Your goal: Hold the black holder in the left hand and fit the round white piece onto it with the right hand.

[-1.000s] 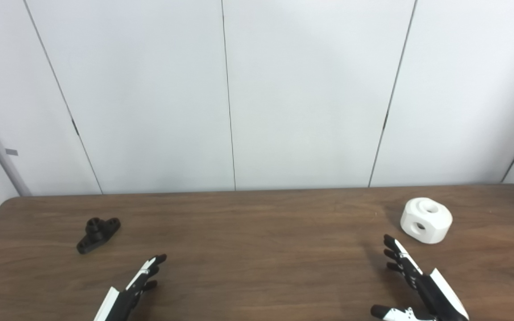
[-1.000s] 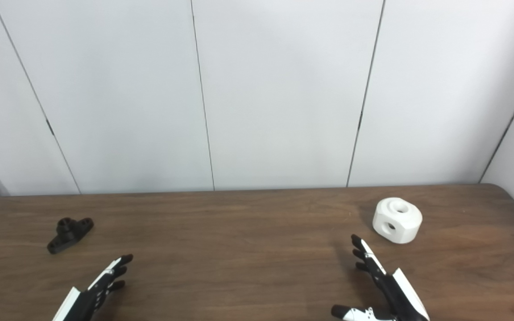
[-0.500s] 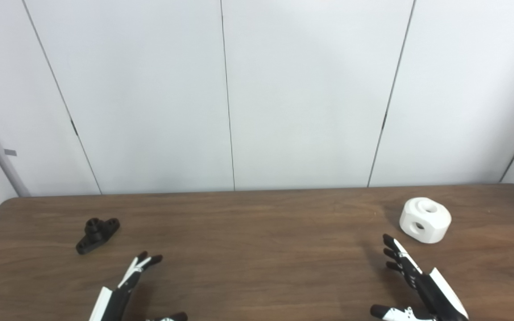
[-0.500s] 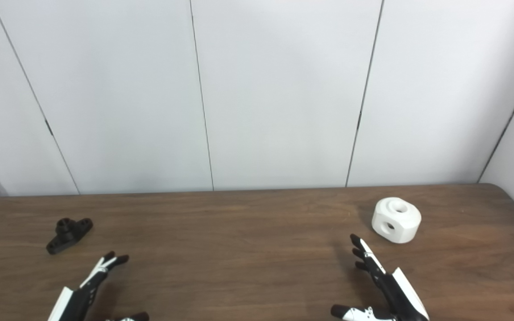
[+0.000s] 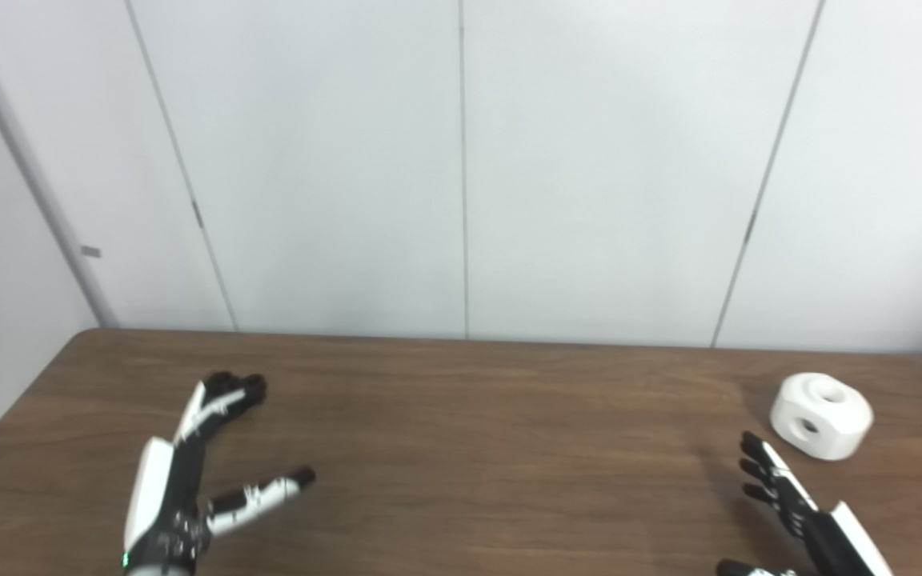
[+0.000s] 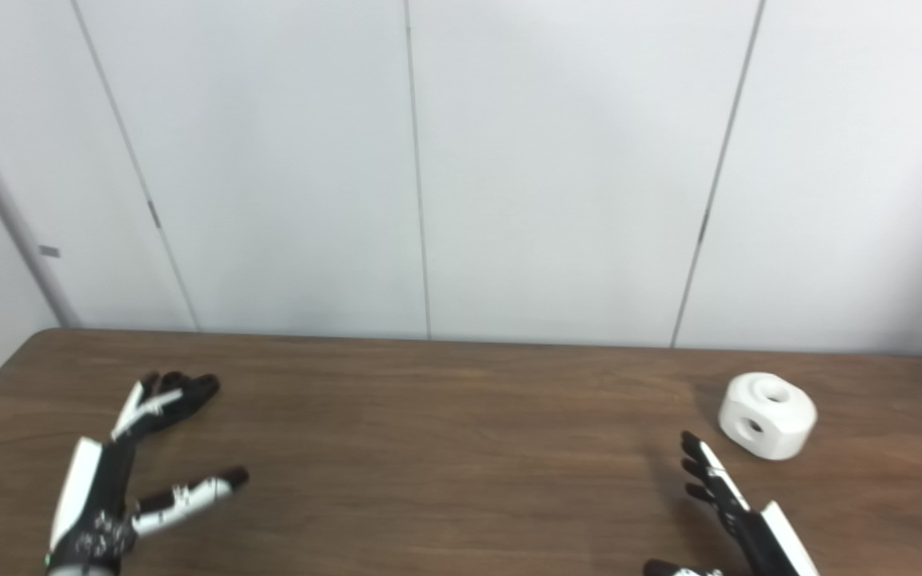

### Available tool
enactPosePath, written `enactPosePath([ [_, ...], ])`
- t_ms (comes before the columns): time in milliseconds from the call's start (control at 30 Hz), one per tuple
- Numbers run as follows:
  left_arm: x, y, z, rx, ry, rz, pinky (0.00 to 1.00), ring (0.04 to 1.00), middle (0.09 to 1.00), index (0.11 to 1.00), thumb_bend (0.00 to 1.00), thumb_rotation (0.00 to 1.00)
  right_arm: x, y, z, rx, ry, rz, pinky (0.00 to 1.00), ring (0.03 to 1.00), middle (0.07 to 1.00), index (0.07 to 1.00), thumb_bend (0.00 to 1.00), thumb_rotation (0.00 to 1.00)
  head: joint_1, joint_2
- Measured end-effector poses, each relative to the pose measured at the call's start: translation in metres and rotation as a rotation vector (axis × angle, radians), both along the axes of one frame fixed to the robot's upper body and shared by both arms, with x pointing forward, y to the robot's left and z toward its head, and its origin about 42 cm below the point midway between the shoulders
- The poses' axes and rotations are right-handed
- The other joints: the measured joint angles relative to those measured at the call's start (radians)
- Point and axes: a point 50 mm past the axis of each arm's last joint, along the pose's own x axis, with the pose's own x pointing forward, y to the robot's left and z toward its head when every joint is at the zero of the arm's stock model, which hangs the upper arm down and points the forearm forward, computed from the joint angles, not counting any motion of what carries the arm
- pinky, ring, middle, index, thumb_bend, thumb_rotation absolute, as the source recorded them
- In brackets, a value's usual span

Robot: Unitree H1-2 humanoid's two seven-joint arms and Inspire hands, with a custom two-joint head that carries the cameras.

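The black holder (image 5: 251, 390) lies at the left of the brown table (image 5: 461, 448) and shows only as a dark shape that merges with my left hand's dark fingertips. My left hand (image 5: 189, 472) is open, its fingers stretched over the holder and its thumb spread to the right; I cannot tell whether it touches the holder. The round white piece (image 5: 821, 416), with a hole on top and one in its side, sits at the right. My right hand (image 5: 797, 512) is open and flat, a short way in front and to the left of the white piece, holding nothing.
White wall panels (image 5: 461, 160) rise straight behind the table's far edge. The table's rounded left corner (image 5: 93, 336) lies close to the holder. Bare wood spans the stretch between my two hands.
The camera has turned left, shifting the whole picture right. My left hand has reached forward and left to the holder and spread its thumb. The right hand and white piece have stayed put.
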Motion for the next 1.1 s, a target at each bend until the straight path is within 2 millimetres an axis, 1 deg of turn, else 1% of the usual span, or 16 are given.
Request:
enactPosePath([
  [100,0.006,0.010,0.016,0.011,-0.029,0.038,1.00,1.000,1.000,0.779,0.89,0.18,0.000,-0.002,0.000,-0.001,0.000,-0.004,0.85,0.933,0.965,0.967,0.97,0.60,0.021,-0.003],
  [167,0.010,0.018,0.022,0.008,-0.024,0.077,1.00,1.000,1.000,0.778,0.90,0.18,0.001,-0.004,0.000,-0.002,0.002,-0.004,0.84,0.926,0.960,0.965,0.99,0.61,0.040,-0.006],
  [200,0.011,0.020,0.025,0.009,-0.019,0.092,1.00,1.000,1.000,0.774,0.90,0.17,0.001,-0.006,0.000,-0.004,0.004,-0.004,0.85,0.927,0.960,0.964,0.99,0.61,0.067,-0.011],
  [233,0.012,0.022,0.027,0.008,-0.016,0.105,1.00,1.000,1.000,0.772,0.90,0.17,0.001,-0.007,0.000,-0.007,0.007,-0.005,0.85,0.927,0.960,0.964,1.00,0.62,0.077,-0.012],
  [300,0.014,0.026,0.033,0.019,-0.025,0.125,1.00,1.000,1.000,0.763,0.91,0.18,0.000,-0.011,0.000,-0.011,0.010,-0.009,0.86,0.935,0.966,0.972,1.00,0.63,0.109,-0.014],
  [333,0.015,0.028,0.035,0.029,-0.029,0.138,1.00,1.000,1.000,0.761,0.91,0.19,0.000,-0.013,0.000,-0.011,0.013,-0.009,0.86,0.937,0.968,0.975,1.00,0.63,0.114,-0.015],
  [367,0.017,0.031,0.039,0.036,-0.032,0.148,1.00,1.000,1.000,0.758,0.92,0.20,0.000,-0.014,0.000,-0.012,0.015,-0.008,0.86,0.936,0.966,0.975,1.00,0.66,0.127,-0.015],
  [433,0.024,0.038,0.047,0.052,-0.025,0.177,1.00,1.000,1.000,0.756,0.94,0.21,0.000,-0.016,0.000,-0.018,0.016,-0.007,0.86,0.934,0.964,0.975,1.00,0.67,0.143,-0.017],
  [533,0.036,0.048,0.062,0.062,-0.011,0.224,0.98,1.000,1.000,0.759,0.94,0.19,0.001,-0.019,-0.001,-0.015,0.016,-0.007,0.88,0.947,0.969,0.980,0.98,0.64,0.158,-0.021],
  [600,0.041,0.052,0.068,0.071,-0.003,0.240,0.98,1.000,1.000,0.765,0.95,0.18,0.000,-0.020,0.000,-0.005,0.015,-0.006,0.89,0.949,0.968,0.979,0.97,0.62,0.172,-0.023],
  [667,0.047,0.057,0.068,0.071,0.028,0.249,0.98,1.000,1.000,0.765,0.97,0.19,0.000,-0.021,0.000,0.001,0.008,-0.005,0.90,0.951,0.968,0.979,0.95,0.62,0.183,-0.025],
  [800,0.056,0.064,0.062,0.062,0.095,0.262,0.97,1.000,1.000,0.763,0.98,0.20,0.001,-0.025,0.000,-0.008,0.000,0.000,0.91,0.958,0.974,0.984,0.93,0.62,0.216,-0.028],
  [867,0.062,0.070,0.059,0.063,0.136,0.272,0.96,1.000,1.000,0.766,0.99,0.21,0.001,-0.028,0.000,-0.011,0.003,0.007,0.92,0.968,0.985,0.993,0.91,0.61,0.221,-0.028],
  [967,0.068,0.076,0.055,0.092,0.193,0.272,0.95,1.000,1.000,0.758,0.98,0.24,0.002,-0.034,0.000,-0.010,0.002,0.005,0.92,0.966,0.986,0.982,0.93,0.63,0.241,-0.032],
  [1000,0.070,0.076,0.054,0.110,0.205,0.273,0.94,1.000,1.000,0.755,0.98,0.24,0.002,-0.034,0.000,-0.010,0.002,0.003,0.91,0.965,0.985,0.978,0.94,0.63,0.259,-0.034],
  [1100,0.079,0.075,0.048,0.151,0.256,0.270,0.93,1.000,1.000,0.752,0.99,0.24,0.004,-0.037,0.000,-0.009,0.004,-0.003,0.92,0.966,0.986,0.977,0.94,0.64,0.278,-0.037],
])
